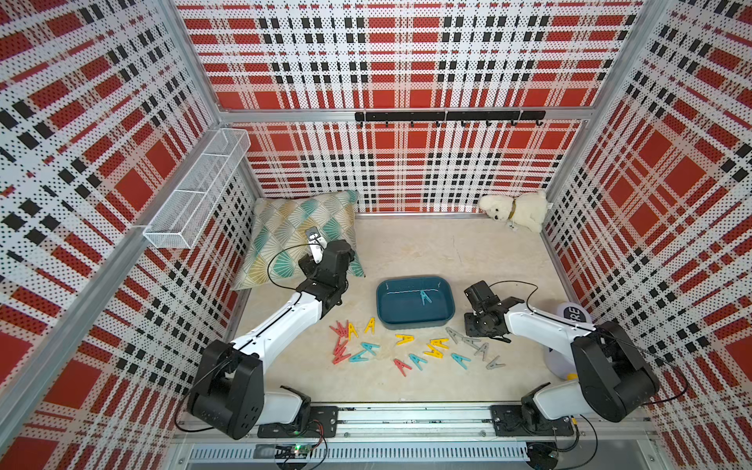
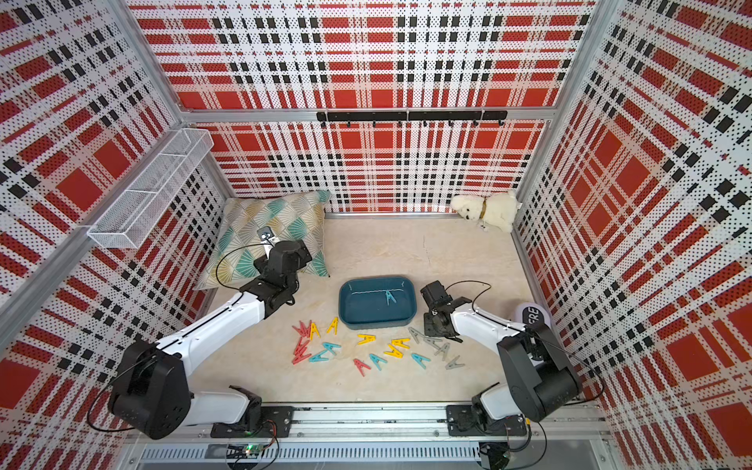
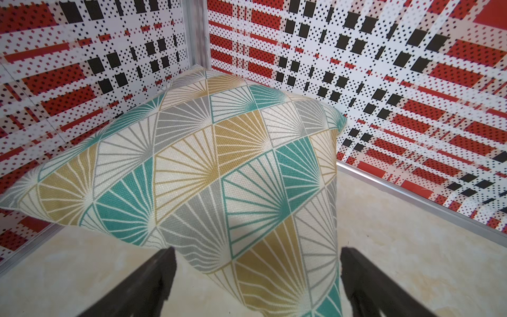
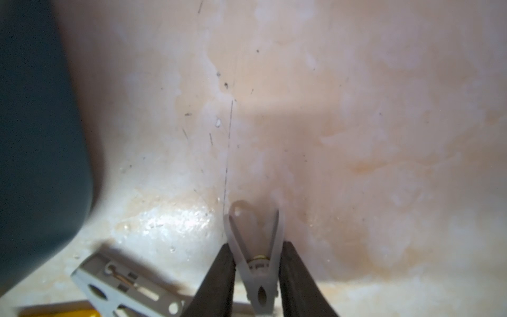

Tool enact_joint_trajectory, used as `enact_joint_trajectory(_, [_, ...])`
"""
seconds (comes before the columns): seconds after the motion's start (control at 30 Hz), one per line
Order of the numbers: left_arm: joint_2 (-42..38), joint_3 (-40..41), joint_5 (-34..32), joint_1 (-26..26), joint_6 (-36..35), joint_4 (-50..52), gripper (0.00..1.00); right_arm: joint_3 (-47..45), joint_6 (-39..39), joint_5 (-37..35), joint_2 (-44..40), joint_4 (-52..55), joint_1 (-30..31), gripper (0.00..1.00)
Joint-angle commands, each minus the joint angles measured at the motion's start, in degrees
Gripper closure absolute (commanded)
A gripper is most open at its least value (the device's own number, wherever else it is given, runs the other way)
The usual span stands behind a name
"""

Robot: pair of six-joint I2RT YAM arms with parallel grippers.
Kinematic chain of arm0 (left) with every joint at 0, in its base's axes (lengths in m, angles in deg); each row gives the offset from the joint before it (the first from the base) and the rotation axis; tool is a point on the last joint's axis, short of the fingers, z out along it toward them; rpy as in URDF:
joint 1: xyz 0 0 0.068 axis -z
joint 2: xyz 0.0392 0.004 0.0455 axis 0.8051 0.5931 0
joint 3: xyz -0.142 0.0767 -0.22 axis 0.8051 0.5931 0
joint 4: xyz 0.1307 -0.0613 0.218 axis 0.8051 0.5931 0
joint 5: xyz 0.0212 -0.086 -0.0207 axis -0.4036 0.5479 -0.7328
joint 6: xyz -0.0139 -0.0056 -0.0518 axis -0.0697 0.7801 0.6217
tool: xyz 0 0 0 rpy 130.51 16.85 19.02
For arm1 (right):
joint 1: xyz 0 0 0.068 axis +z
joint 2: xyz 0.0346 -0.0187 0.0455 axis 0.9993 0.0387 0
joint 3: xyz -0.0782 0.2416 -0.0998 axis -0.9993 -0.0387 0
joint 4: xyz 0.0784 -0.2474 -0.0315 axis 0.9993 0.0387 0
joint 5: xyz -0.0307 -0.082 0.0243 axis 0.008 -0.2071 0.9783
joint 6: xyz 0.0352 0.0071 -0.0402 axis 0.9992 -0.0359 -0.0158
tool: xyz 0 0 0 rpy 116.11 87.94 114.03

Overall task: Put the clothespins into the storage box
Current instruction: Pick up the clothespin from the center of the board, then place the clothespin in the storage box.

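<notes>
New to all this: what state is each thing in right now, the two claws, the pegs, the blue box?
Left claw: open, empty, over the pillow.
Right claw: closed on a grey clothespin, low by the table.
Storage box: upright, holding one teal clothespin.
Other clothespins: loose on the table, outside the box.
</notes>
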Motion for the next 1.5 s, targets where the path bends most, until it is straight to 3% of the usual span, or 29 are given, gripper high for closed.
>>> enact_joint_trajectory(0.0, [-1.36,0.69,-0.02,-0.35,-0.11,-1.10,0.01,1.99,-0.37,-0.57,-1.60,1.50,-0.20,0.68])
enact_joint_trajectory(0.57, [-0.79,0.03,0.32,-0.36,-0.02,-1.20,0.01,23.14,-6.98,-1.65,-0.27,9.15,1.12,0.67])
enact_joint_trajectory(0.83, [0.36,-0.67,0.28,-0.27,-0.02,-1.02,0.01,34.67,-8.10,-1.59,9.94,8.82,7.38,0.67])
enact_joint_trajectory(1.07, [0.84,-0.59,-0.34,-0.53,-0.19,-0.64,0.01,38.99,-7.20,-0.37,17.77,6.80,13.08,0.67])
enact_joint_trajectory(1.47, [0.88,-0.52,-0.15,-0.54,-0.61,-0.69,0.01,43.12,-6.05,2.86,30.37,3.51,14.22,0.67])
